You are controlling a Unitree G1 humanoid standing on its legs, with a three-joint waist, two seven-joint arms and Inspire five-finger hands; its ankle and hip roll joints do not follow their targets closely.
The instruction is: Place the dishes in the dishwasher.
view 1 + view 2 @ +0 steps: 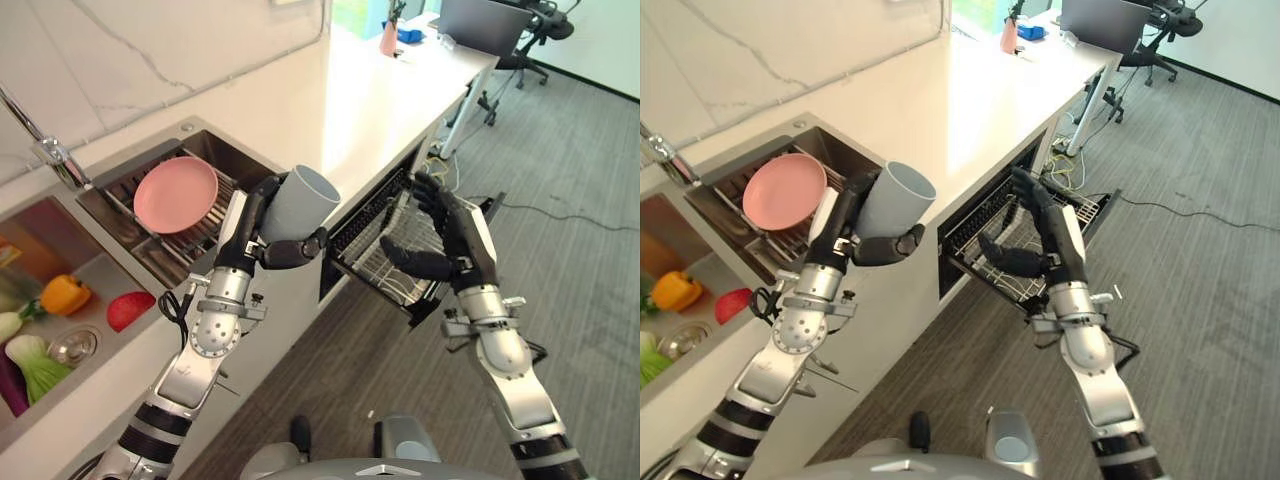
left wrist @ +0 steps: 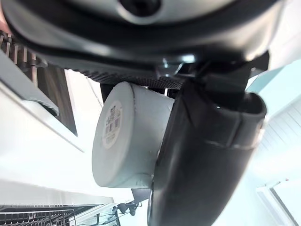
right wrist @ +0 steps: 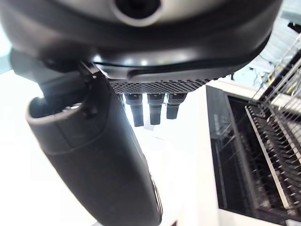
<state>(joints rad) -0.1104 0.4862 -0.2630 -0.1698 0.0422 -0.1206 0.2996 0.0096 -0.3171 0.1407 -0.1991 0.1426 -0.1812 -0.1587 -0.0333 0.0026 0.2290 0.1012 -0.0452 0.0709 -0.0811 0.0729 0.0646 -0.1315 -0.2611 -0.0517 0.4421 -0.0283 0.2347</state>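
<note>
My left hand (image 1: pixel 262 232) is shut on a grey cup (image 1: pixel 300 204), held tilted in the air just off the counter's front edge; the cup (image 2: pixel 127 136) fills the left wrist view beside the thumb (image 2: pixel 207 160). A pink plate (image 1: pixel 175 193) leans in the sink's drying rack (image 1: pixel 200 240). The dishwasher's wire rack (image 1: pixel 395 255) is pulled out under the counter. My right hand (image 1: pixel 445 235) hovers open over that rack (image 3: pixel 273 150), fingers (image 3: pixel 155 107) straight, holding nothing.
Vegetables lie in the left sink basin (image 1: pixel 60 330), with a faucet (image 1: pixel 45 150) behind. The white counter (image 1: pixel 340 110) runs back to a pink bottle (image 1: pixel 388 38). An office chair (image 1: pixel 540 30) and desk stand at the far right on grey carpet (image 1: pixel 590 250).
</note>
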